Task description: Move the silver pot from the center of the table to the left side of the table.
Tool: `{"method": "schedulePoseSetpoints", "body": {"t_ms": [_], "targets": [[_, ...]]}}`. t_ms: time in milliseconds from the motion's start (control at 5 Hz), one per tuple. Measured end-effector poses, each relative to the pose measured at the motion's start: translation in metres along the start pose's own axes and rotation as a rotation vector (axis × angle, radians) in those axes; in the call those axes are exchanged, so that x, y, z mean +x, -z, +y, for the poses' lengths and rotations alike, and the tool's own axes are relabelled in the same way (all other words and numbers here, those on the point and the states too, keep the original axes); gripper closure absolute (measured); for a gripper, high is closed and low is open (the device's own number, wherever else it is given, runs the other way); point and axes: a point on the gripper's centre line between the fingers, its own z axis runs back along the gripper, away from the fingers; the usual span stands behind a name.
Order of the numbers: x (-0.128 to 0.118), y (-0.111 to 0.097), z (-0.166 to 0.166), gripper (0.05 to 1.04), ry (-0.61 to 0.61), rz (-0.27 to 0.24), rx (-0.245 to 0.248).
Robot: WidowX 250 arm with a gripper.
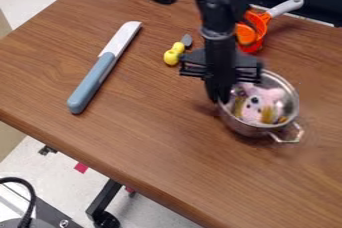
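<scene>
"What holds what here?"

"The silver pot [250, 128] has a pink stuffed toy [255, 107] in it, with a black nose and some yellowish patches. The orange cup [262, 28] has a round orange body."

"Where is the pot, going by the knife [98, 74]?"

"Well to the right of the knife, across from its blue-grey handle. Whether the base meets the table [143, 137], I can't tell."

"Which way does it point?"

"The bowl is round, so its length comes from the handle: a metal loop aimed at the lower right, away from the knife. That sets the long axis from upper left to lower right. The mouth faces up, and the toy shows through it."

"And the gripper [218, 96]?"

"Right of the knife too, hanging down at the pot's rim on the side toward the knife. Wide, narrow or holding the rim, I cannot tell; it's all dark there."

"Anything else around the knife?"

"A small yellow tool [174, 54] with a grey tip, just to the right of the blade. The orange cup is farther right, about level with the blade's tip, its pale handle slanting up and away."
</scene>
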Motion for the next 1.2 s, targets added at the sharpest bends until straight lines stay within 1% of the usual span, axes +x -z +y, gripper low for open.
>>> {"method": "schedulePoseSetpoints", "body": {"t_ms": [200, 400, 600, 800, 1000, 1200], "targets": [[0.001, -0.02, 0.018, 1.027, 0.005, -0.028, -0.042], [0.0, -0.031, 0.043, 1.027, 0.023, -0.011, -0.092], [0.0, -0.039, 0.065, 1.027, 0.054, -0.018, -0.122], [0.002, -0.04, 0.083, 1.027, 0.067, -0.035, -0.108], [0.004, -0.032, 0.096, 1.027, 0.082, -0.062, -0.062], [0.004, -0.022, 0.107, 1.027, 0.09, -0.048, -0.032]]}}
